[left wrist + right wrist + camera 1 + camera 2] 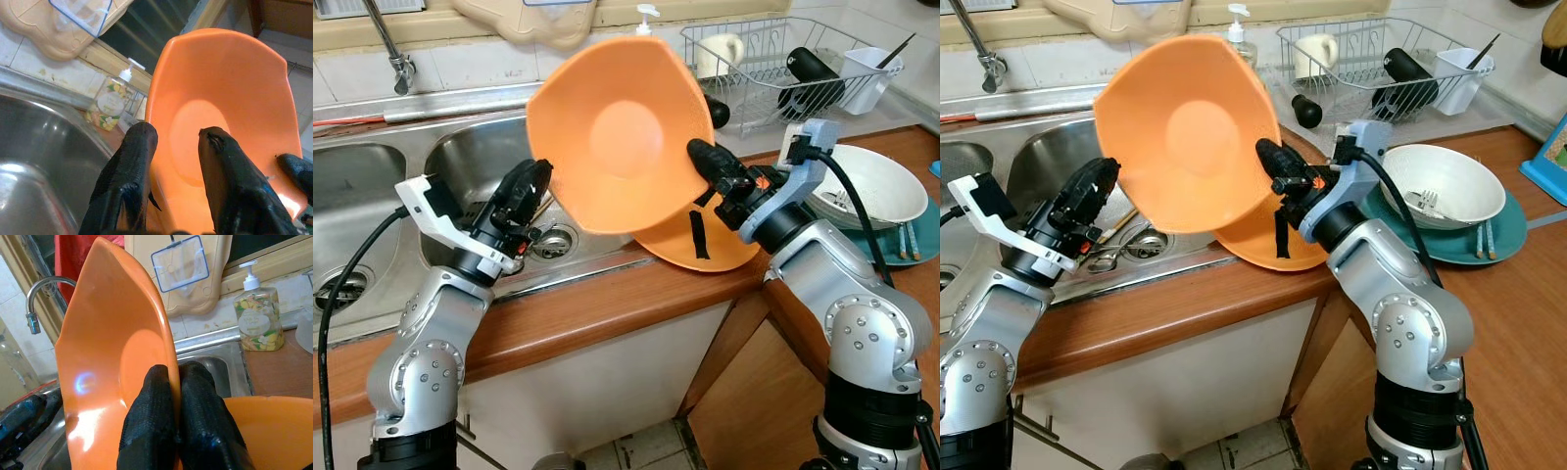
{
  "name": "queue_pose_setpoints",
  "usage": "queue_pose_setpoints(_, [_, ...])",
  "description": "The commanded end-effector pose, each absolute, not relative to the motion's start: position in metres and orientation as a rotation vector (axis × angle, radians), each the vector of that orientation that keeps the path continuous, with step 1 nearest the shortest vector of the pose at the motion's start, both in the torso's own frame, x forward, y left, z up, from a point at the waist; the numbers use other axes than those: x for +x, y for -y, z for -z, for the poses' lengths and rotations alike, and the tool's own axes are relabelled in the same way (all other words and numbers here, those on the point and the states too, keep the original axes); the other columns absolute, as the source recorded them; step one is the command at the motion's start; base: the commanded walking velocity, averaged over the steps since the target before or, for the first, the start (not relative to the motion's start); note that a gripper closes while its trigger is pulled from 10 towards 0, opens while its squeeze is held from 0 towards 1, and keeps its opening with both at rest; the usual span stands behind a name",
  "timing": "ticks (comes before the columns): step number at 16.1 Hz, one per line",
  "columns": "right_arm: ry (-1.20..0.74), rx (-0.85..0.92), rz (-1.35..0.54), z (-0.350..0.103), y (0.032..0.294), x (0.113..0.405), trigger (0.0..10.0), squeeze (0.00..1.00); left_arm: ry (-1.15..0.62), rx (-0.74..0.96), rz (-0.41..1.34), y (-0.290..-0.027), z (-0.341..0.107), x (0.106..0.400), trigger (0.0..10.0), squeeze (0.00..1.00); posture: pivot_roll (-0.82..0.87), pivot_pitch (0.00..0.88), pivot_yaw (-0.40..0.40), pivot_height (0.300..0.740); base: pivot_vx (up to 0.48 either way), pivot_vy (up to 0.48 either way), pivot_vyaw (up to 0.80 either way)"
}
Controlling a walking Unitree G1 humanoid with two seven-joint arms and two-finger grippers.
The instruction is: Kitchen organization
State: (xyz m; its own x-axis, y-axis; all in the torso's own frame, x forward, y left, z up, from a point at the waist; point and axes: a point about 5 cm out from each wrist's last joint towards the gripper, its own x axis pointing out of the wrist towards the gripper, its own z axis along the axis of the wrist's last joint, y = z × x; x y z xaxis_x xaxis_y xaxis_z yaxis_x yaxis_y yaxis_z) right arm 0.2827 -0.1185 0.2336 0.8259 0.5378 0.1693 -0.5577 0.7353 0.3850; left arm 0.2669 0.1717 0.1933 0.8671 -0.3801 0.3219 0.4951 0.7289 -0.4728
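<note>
Above sink [460, 166]: right fingers [168, 431] pinch orange bowl [617, 137] rim; left fingers [132, 176] spread, straddling opposite rim.

wooden counter [1234, 299] | orange plate [1258, 245] | teal plate [1508, 235] | dish rack [1371, 59]

The right gripper [1271, 162] pinches the rim of an orange bowl [1185, 132], holding it tilted on edge above the sink [1038, 162], its hollow facing the camera. The left gripper [1097, 186] sits at the bowl's opposite rim, over the sink basin near the drain [1144, 245], while an orange plate [1253, 245] lies on the wooden counter [1185, 304] just beside the sink. Farther from the sink along the counter, a white bowl [1445, 181] with a fork [1420, 203] rests on a teal plate [1508, 235], and behind it stands a wire dish rack [1361, 54] holding a mug [1317, 54].
</note>
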Motion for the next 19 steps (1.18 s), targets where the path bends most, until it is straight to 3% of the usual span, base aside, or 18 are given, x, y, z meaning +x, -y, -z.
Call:
queue_pose_setpoints(1, [0.097,0.439,-0.646,-0.241,0.116,0.278,1.8,0.0,0.161,-0.546,0.514,-0.167,-0.188,0.267,10.0,0.0,-0.07,0.0,0.03,0.74,0.0,0.0,0.0])
queue_pose_setpoints(2, [0.098,0.441,-0.66,-0.242,0.114,0.277,1.9,0.0,0.143,-0.529,0.519,-0.165,-0.185,0.267,9.6,0.0,-0.07,0.0,0.03,0.74,0.0,0.0,0.0])
queue_pose_setpoints(4, [0.097,0.43,-0.693,-0.242,0.111,0.274,2.0,0.0,0.159,-0.524,0.487,-0.166,-0.187,0.271,0.0,0.0,-0.07,0.0,0.031,0.74,0.0,0.0,0.0])
queue_pose_setpoints(7, [0.099,0.421,-0.736,-0.243,0.107,0.27,1.8,0.0,0.156,-0.513,0.457,-0.168,-0.185,0.275,0.0,0.0,-0.07,0.0,0.032,0.74,0.0,0.0,0.0])
queue_pose_setpoints(8, [0.101,0.418,-0.753,-0.244,0.106,0.269,1.9,0.0,0.16,-0.526,0.448,-0.168,-0.185,0.276,2.7,0.0,-0.07,0.0,0.032,0.74,0.0,0.0,0.0])
queue_pose_setpoints(10, [0.102,0.415,-0.755,-0.244,0.105,0.269,1.9,0.0,0.157,-0.542,0.439,-0.167,-0.185,0.277,10.0,0.0,-0.07,0.0,0.032,0.74,0.0,0.0,0.0])
queue_pose_setpoints(11, [0.102,0.415,-0.753,-0.243,0.106,0.269,1.9,0.0,0.151,-0.549,0.432,-0.167,-0.184,0.277,10.0,0.0,-0.07,0.0,0.032,0.74,0.0,0.0,0.0])
queue_pose_setpoints(12, [0.104,0.415,-0.749,-0.244,0.106,0.269,1.9,0.0,0.146,-0.558,0.439,-0.166,-0.183,0.277,10.0,1.0,-0.07,0.0,0.033,0.74,0.0,0.0,0.0])
queue_pose_setpoints(19, [0.118,0.421,-0.744,-0.246,0.107,0.27,1.7,0.0,0.144,-0.461,0.364,-0.168,-0.179,0.281,10.0,1.0,-0.07,0.0,0.032,0.74,0.0,0.0,0.0])
